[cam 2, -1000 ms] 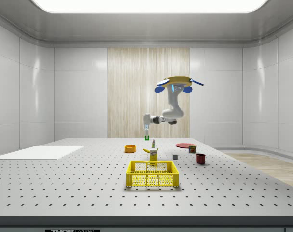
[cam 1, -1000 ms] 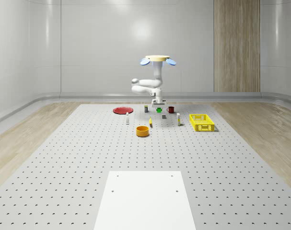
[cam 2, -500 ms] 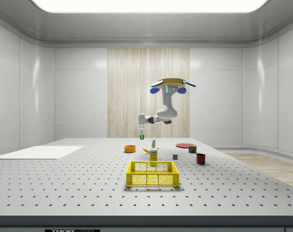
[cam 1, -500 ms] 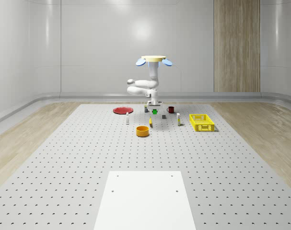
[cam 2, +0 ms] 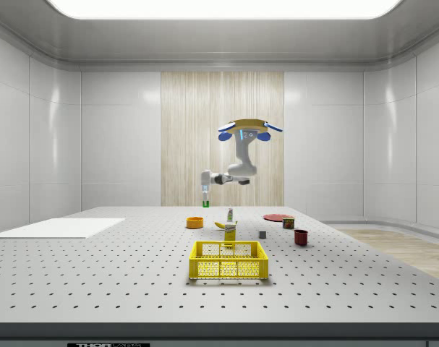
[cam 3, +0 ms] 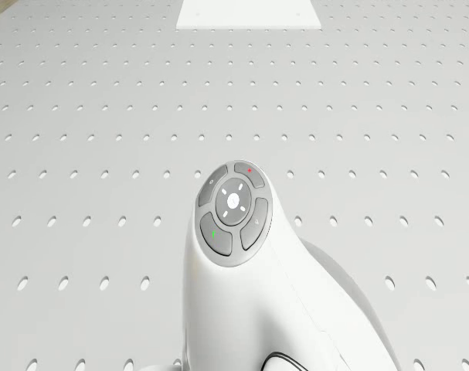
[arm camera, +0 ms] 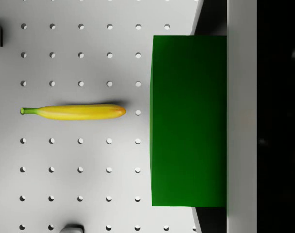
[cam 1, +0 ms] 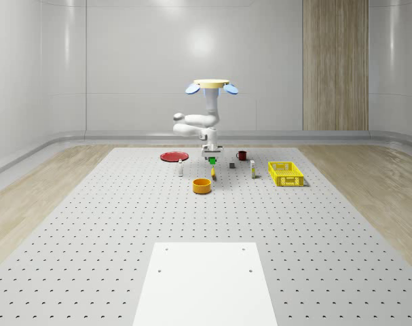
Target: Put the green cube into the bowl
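Observation:
The green cube [cam 1: 212, 160] [cam 2: 205, 204] hangs above the table with my gripper [cam 1: 212, 157] [cam 2: 205, 200] shut on it. In the wrist view the cube [arm camera: 188, 121] lies against one finger [arm camera: 242, 116], and the banana [arm camera: 74, 112] lies on the table below, just beside it. The orange bowl [cam 1: 202, 185] [cam 2: 194, 223] stands on the table nearer the whole-scene camera than the cube, slightly to the whole-scene view's left. The drone [cam 1: 210, 85] [cam 2: 245, 130] hovers high over the back of the table, its arm [cam 3: 234, 212] reaching down and forward.
A red plate [cam 1: 173, 156], a dark red mug [cam 1: 241, 155], a small grey block [cam 1: 231, 165], two small bottles [cam 1: 180, 168] [cam 1: 253, 170] and a yellow basket [cam 1: 285, 173] stand around the bowl. A white sheet [cam 1: 206, 282] lies at the table's near end.
The drone and arm have moved toward the whole-scene view's left with the green cube held, bringing it from beside the mug to above the banana, closer to the bowl.

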